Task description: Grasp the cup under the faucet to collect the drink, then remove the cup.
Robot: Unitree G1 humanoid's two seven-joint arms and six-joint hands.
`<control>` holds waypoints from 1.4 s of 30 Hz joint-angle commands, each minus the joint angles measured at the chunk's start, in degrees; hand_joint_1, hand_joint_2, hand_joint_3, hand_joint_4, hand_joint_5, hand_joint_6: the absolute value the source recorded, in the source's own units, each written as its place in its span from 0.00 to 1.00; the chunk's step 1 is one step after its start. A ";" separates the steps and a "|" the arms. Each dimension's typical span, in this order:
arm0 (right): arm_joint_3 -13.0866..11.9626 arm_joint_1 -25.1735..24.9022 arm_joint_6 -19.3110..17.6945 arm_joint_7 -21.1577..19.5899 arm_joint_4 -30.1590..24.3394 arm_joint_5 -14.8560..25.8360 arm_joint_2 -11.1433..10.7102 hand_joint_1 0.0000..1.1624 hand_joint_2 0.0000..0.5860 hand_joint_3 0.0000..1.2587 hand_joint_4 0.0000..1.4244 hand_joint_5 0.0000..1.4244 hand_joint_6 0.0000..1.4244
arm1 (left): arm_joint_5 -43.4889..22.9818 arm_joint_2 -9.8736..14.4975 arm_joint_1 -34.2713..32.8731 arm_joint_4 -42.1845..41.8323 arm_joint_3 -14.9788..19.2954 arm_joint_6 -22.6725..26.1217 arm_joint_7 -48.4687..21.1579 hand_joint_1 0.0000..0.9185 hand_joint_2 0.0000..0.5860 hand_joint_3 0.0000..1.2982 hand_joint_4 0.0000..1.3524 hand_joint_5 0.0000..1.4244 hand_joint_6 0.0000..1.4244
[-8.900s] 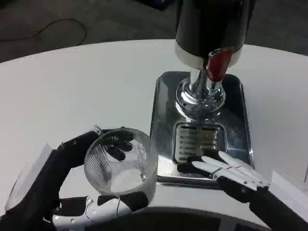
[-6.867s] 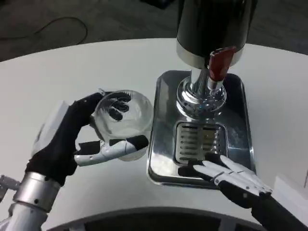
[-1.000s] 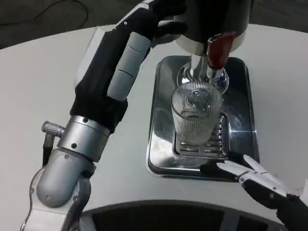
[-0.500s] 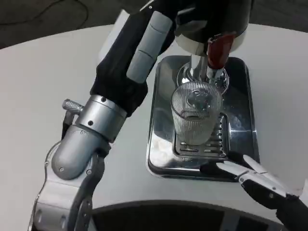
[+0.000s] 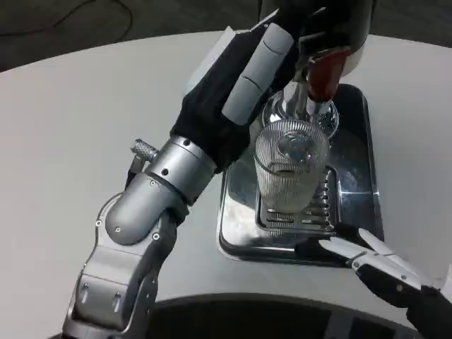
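The cup (image 5: pixel 290 171) stands free on the tray (image 5: pixel 236 233) grate under the tap (image 5: pixel 323 72), and as our left hand (image 5: pixel 244 81), grip unclear, reaches the lever while our right (image 5: pixel 381 267) hovers flat and empty, the forearm could topple it.

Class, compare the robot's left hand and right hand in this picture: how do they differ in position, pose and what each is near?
The left hand is raised high, reaching up by the dispenser's red tap lever; the right hand hovers lower, by the drip tray's front edge in view. The left hand shows its back, the right hand its outstretched fingers. The left hand is above the ribbed glass cup, the right hand in front of it. Neither holds the cup.
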 commanded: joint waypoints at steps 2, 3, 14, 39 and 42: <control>-0.01 0.61 -0.11 -0.80 0.41 0.02 0.45 0.53 0.74 0.16 0.09 0.01 0.00 | 1.20 1.00 -0.83 0.05 -1.24 -0.85 -1.79 0.03 0.18 0.18 0.14 0.17 0.14; 0.05 0.55 -0.08 -0.83 0.43 0.00 0.45 0.53 0.74 0.16 0.09 0.01 0.00 | 1.50 1.18 -0.76 -0.06 -1.33 -1.02 -1.89 0.03 0.18 0.18 0.14 0.17 0.15; 0.64 -0.30 0.45 -0.95 0.54 -0.21 0.20 0.53 0.74 0.16 0.09 0.01 0.00 | 7.45 5.50 -0.91 -0.23 -2.57 -5.27 -3.25 0.00 0.19 0.22 0.21 0.20 0.16; 1.18 -0.69 0.99 -0.97 0.25 -0.54 0.25 0.53 0.74 0.16 0.09 0.01 0.00 | 15.22 10.63 -1.16 1.28 -5.68 -14.70 -5.69 0.00 0.17 0.24 0.23 0.21 0.14; 1.21 -0.74 1.01 -0.99 0.21 -0.57 0.24 0.53 0.74 0.16 0.09 0.01 0.00 | 15.98 10.93 -1.03 1.25 -5.88 -15.49 -5.62 0.00 0.17 0.24 0.23 0.21 0.14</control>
